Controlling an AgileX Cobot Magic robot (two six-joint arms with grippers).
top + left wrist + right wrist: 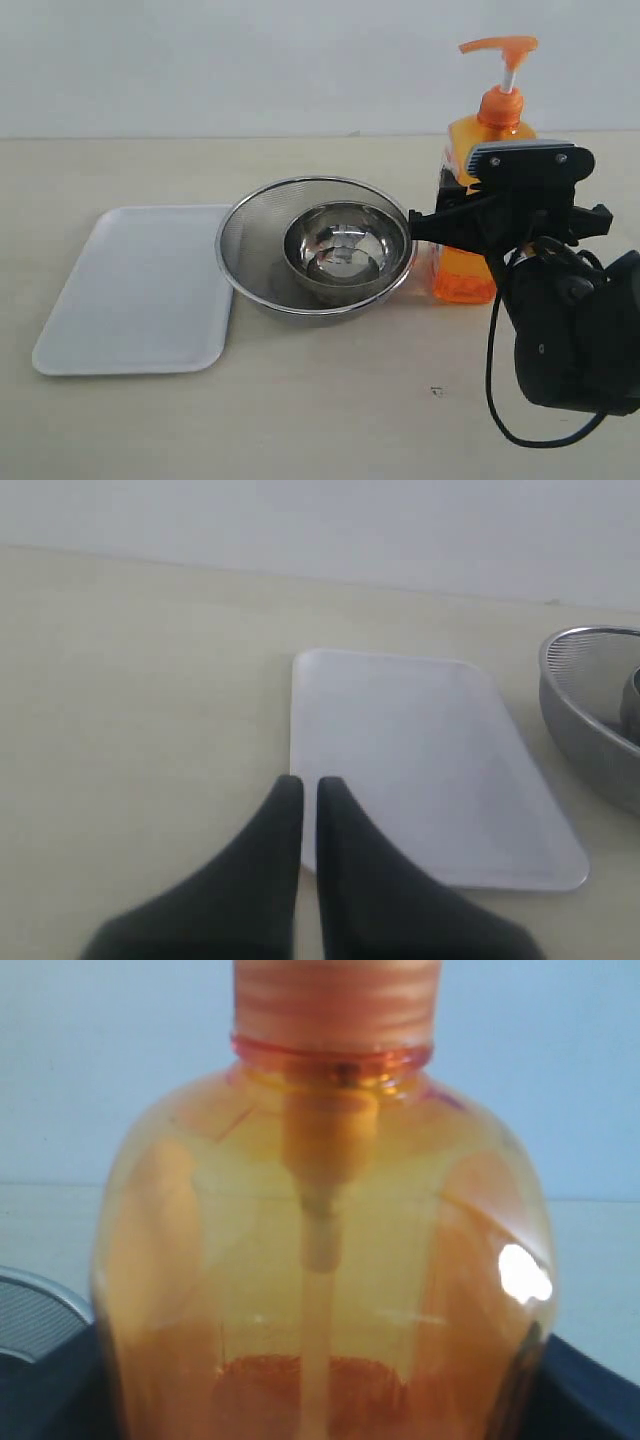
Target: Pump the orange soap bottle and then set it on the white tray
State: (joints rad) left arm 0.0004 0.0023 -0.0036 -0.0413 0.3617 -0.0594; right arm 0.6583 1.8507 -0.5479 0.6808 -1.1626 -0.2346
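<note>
The orange soap bottle (466,272) stands upright on the table to the right of the strainer, its pump head (500,46) raised. My right gripper (455,215) reaches in from the right and is shut on the bottle's body. In the right wrist view the bottle (330,1250) fills the picture, with a black finger (50,1390) hugging each side. The white tray (140,290) lies flat at the left. My left gripper (309,785) is shut with nothing in it, held in the air short of the tray (420,760). It is out of the exterior view.
A round steel mesh strainer (250,235) sits between tray and bottle, with a small steel bowl (345,250) inside it. Its rim shows in the left wrist view (590,720) and the right wrist view (30,1310). A black cable loops below the right arm.
</note>
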